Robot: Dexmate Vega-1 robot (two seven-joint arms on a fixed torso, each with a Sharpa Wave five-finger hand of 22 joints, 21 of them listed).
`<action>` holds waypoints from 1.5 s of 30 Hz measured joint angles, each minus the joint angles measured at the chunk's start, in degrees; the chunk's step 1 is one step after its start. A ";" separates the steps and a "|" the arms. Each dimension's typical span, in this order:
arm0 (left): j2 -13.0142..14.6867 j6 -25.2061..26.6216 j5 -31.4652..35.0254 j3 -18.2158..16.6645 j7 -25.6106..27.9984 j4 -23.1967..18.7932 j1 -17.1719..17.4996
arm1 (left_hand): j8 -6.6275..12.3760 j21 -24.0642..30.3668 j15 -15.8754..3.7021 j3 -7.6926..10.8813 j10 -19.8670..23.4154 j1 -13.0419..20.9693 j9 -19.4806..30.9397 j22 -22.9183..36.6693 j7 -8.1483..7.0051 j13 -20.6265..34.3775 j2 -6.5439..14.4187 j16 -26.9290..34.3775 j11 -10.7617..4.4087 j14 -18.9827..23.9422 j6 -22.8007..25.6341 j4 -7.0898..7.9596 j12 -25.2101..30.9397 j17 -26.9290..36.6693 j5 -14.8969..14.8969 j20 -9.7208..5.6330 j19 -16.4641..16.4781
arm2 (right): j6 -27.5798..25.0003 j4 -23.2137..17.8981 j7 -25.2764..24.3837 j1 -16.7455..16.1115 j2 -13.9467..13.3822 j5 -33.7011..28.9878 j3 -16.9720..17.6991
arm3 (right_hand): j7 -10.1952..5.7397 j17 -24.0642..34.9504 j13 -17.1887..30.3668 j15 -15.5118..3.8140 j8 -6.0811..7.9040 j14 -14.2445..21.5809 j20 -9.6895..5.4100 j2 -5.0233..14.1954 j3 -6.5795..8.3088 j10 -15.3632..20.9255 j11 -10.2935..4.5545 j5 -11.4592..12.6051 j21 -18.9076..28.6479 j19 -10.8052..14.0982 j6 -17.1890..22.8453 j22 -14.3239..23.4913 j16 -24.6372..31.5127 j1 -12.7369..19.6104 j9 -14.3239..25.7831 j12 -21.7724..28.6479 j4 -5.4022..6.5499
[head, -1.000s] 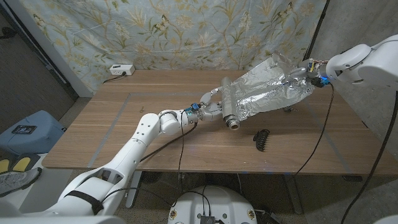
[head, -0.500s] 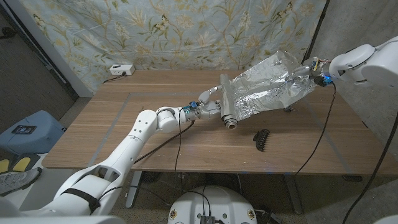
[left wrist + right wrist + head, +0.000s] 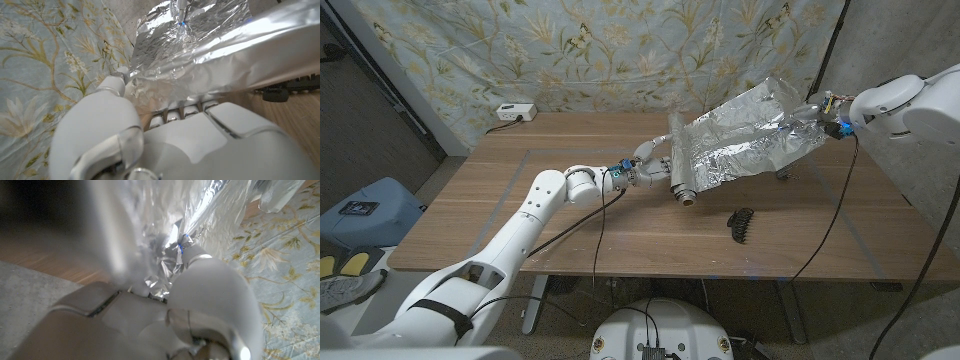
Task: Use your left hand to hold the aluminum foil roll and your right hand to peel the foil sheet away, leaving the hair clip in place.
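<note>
Both hands busy: left hand (image 3: 652, 172) grips the foil roll (image 3: 679, 165) mid-table, right hand (image 3: 817, 118) pinches the crinkled foil sheet's (image 3: 745, 140) far edge, lifted taut. Hair clip (image 3: 741, 223) lies on table (image 3: 520, 200) near the front edge.

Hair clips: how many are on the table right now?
1. The hair clip lies on the table near its front edge, apart from the foil roll; the lifted foil sheet could hide more.

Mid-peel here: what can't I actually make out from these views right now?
- Right hand fingers on the foil sheet: head view too small, right wrist view blurred.
- Left hand grip on the foil roll: foil covers it in the left wrist view.
- Hair clip: too small for detail.
</note>
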 measured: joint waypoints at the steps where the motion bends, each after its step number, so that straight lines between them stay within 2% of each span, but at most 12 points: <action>1: 0.29 0.00 0.00 -0.07 0.00 -0.30 0.00 | 0.00 0.00 0.00 -0.03 0.00 0.00 0.00 0.00 0.00 0.00 0.00 0.00 0.00 0.00 0.00 0.03 0.00 0.00 0.00 0.00 0.00 | 0.18 -0.02 -0.22 -0.06 0.01 0.11 0.06 | 0.00 0.00 0.00 0.00 -0.04 0.00 0.00 0.00 0.00 0.00 0.00 0.00 0.00 0.00 0.00 0.00 0.00 0.00 0.05 0.00 0.00; 14: 2.46 -0.08 -1.06 -0.51 0.65 -3.12 1.26 | -0.01 0.00 0.00 -0.51 -0.01 0.22 0.00 -0.01 0.00 0.00 -0.22 0.00 0.00 -0.01 -0.01 0.02 0.00 0.00 -0.34 0.00 0.00 | 0.63 -1.07 -1.75 -1.69 0.13 1.10 1.53 | -0.02 0.23 -0.33 0.01 -0.42 0.00 0.21 0.00 -0.01 0.00 0.00 -0.01 0.63 -0.20 -0.01 0.00 -0.39 0.00 0.11 0.21 0.00; 19: 2.46 -0.48 -1.79 -0.51 1.01 -3.12 1.26 | -0.01 0.00 0.01 -0.51 -0.01 0.42 0.00 -0.01 0.11 0.00 -0.02 0.14 0.00 -0.01 0.11 0.02 0.00 0.01 -0.34 0.00 -0.01 | 0.63 -1.49 -1.75 -2.16 0.12 1.10 1.86 | -0.03 0.23 -0.32 0.02 -0.64 0.00 0.21 0.00 -0.01 0.00 0.00 -0.01 0.66 -0.20 -0.02 0.00 -0.61 0.00 0.35 0.22 0.00; 20: 2.46 -0.53 -1.90 -0.51 1.10 -3.12 1.26 | 0.05 0.00 -0.24 -0.51 0.77 0.67 0.04 -0.01 0.23 -0.10 0.23 0.43 -0.36 0.24 1.17 0.02 0.27 0.04 -0.34 -0.02 0.02 | 0.63 -1.54 -1.75 -2.18 0.11 1.10 1.88 | -0.03 0.23 -0.32 0.02 -0.64 0.00 0.22 0.00 -0.01 -0.10 0.10 -0.01 0.66 -0.19 -0.02 0.00 -0.61 0.00 0.35 0.22 0.00; 24: 3.57 -1.49 -3.15 -0.82 2.96 -5.39 2.75 | 2.68 1.15 -3.37 -0.23 7.44 2.87 0.17 -0.03 1.16 -0.11 1.51 2.43 -2.84 5.06 9.97 -0.26 2.93 0.15 -0.55 -1.85 3.53 | 0.60 -1.82 -2.47 -2.20 0.10 1.88 1.91 | -0.33 0.23 -0.31 0.02 -0.66 0.00 0.02 -0.01 -0.01 -0.30 0.31 -0.02 0.66 -0.41 0.28 0.00 -0.71 0.00 0.35 0.24 0.00; 28: 3.90 -2.65 -4.36 -1.09 5.70 -7.01 3.84 | 3.44 1.56 -4.82 0.56 10.16 4.52 0.36 -0.05 1.43 -0.11 1.97 3.00 -3.82 6.67 13.56 -0.39 3.67 0.33 -0.67 -2.70 4.76 | 0.41 -1.92 -2.50 -1.74 0.10 2.01 1.34 | -0.33 0.23 -0.32 -0.02 -0.66 0.04 0.00 -0.01 -0.01 -0.30 0.30 -0.06 0.95 -0.62 0.28 0.00 -0.83 0.00 0.43 0.43 0.00; 37: 4.82 -5.09 -6.27 -1.43 9.12 -9.66 5.73 | 3.44 2.01 -5.11 0.80 11.37 4.83 0.43 -0.04 1.75 -0.11 2.27 3.00 -3.79 6.96 14.64 -0.15 4.00 0.41 -0.72 -2.77 4.82 | 0.59 -1.60 -1.52 -0.37 0.12 1.76 -0.73 | -0.34 0.47 -0.35 -0.03 -1.09 0.24 0.01 -0.01 0.00 -0.62 -0.01 -0.07 1.17 -0.61 0.28 0.00 -1.08 0.00 0.63 0.45 0.01; 41: 5.18 -5.97 -6.91 -1.55 9.91 -10.46 6.45 | 3.43 2.01 -5.22 0.79 11.52 4.83 0.43 -0.04 2.05 0.06 2.27 3.40 -3.95 7.49 14.94 -0.15 4.00 0.60 -0.72 -3.07 5.13 | 0.78 -1.48 -1.13 0.00 0.35 1.48 -1.40 | -0.75 0.74 -0.34 0.01 -1.72 0.20 0.10 -0.01 0.39 -1.34 0.09 -0.07 1.16 -1.15 -0.14 0.00 -1.27 0.00 0.90 0.45 0.44; 45: 5.66 -7.00 -7.75 -1.67 10.67 -11.30 7.25 | 3.43 2.01 -5.33 0.79 11.90 4.82 0.43 -0.04 1.95 0.16 2.27 3.45 -4.33 7.79 15.06 -0.15 4.44 0.68 -0.72 -3.07 5.13 | 0.87 -1.43 -0.76 0.43 0.76 1.27 -2.30 | -0.95 0.96 -0.34 0.21 -2.25 -0.44 0.30 -0.23 0.01 -2.27 0.60 -0.07 1.16 -1.74 -0.35 -0.14 -1.74 -0.68 0.96 0.45 1.14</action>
